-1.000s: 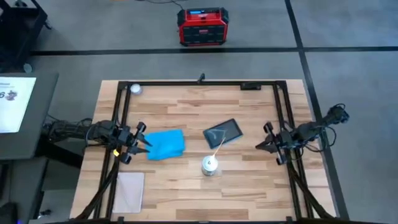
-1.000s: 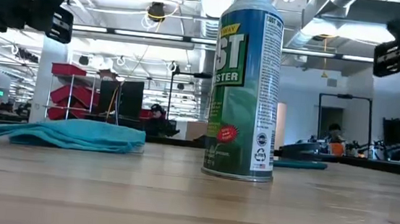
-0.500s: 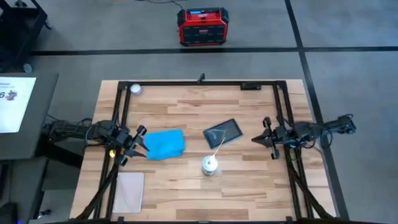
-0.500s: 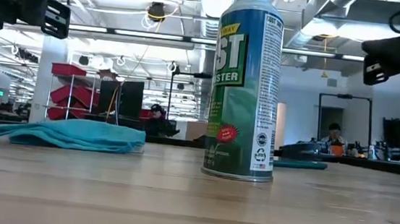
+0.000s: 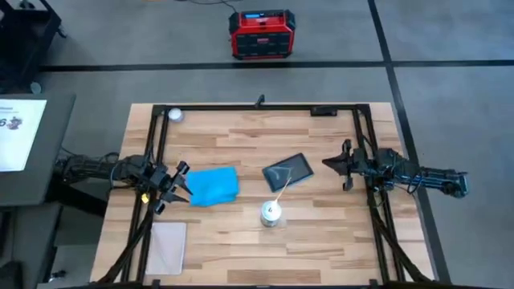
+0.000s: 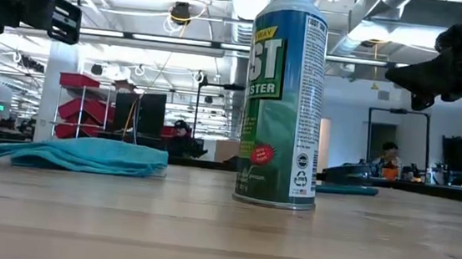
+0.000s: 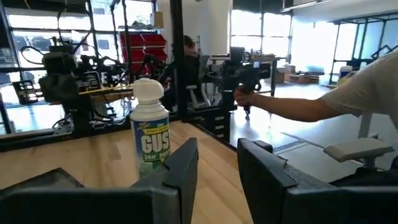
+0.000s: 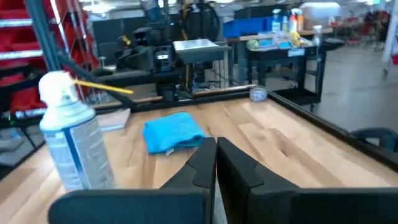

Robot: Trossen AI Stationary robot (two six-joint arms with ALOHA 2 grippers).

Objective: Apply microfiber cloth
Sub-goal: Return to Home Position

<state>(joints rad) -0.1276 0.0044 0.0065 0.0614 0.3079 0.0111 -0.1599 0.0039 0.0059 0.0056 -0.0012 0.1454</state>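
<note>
The sky-blue microfiber cloth lies rumpled on the wooden table left of centre, and also shows in the low view and the right wrist view. The dark tablet lies flat to its right. My left gripper hovers open by the cloth's left edge, well above the table; its fingers show apart in the left wrist view. My right gripper is shut, raised right of the tablet, pointing toward it.
A spray can with a thin straw stands upright in front of the tablet. A pale sheet lies at the near left corner, and a small round tub with a white top at the far left. A person's arm shows beyond the table.
My right gripper has swung toward the table's far edge and a little left, closer to the tablet's right side, staying above the table. The cloth, tablet and can have stayed where they were.
</note>
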